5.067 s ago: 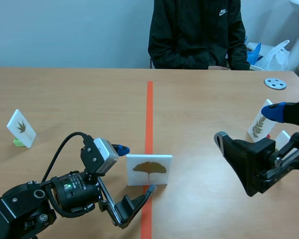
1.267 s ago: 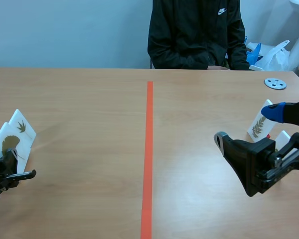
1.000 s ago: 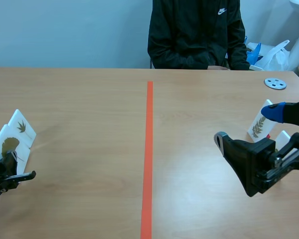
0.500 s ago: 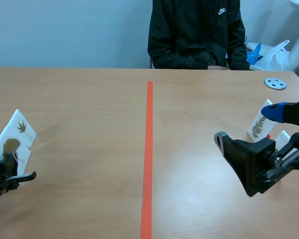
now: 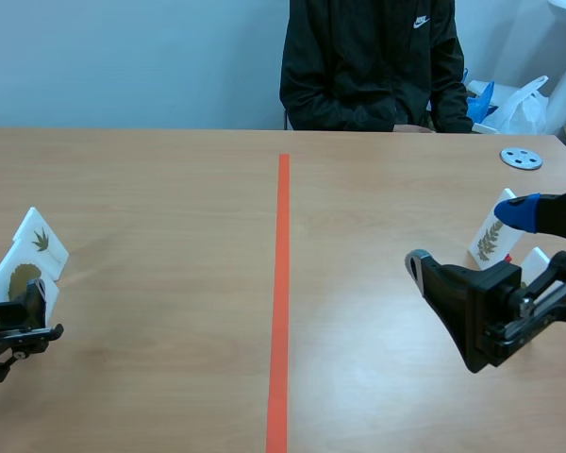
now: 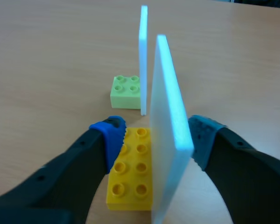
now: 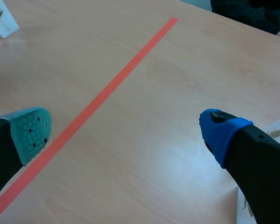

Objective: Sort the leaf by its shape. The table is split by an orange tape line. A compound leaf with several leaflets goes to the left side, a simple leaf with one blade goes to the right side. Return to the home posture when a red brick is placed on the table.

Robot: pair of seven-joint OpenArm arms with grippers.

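Left side, nine o'clock: my left gripper, fingers spread, straddles one leaf card upright on one yellow brick. One second card stands ahead, beside one green brick. My right gripper: spread.

scene view: we look from between the arms, facing across the table to a seated person; wide, takes in the whole top.
left wrist view: we look forward and down past the left gripper, very near, edge-on to the near leaf card and the far leaf card.
right wrist view: we look down past the right gripper, farther off, over the tape line.
shared: far leaf card shows in all three; tape line in scene and right wrist views.
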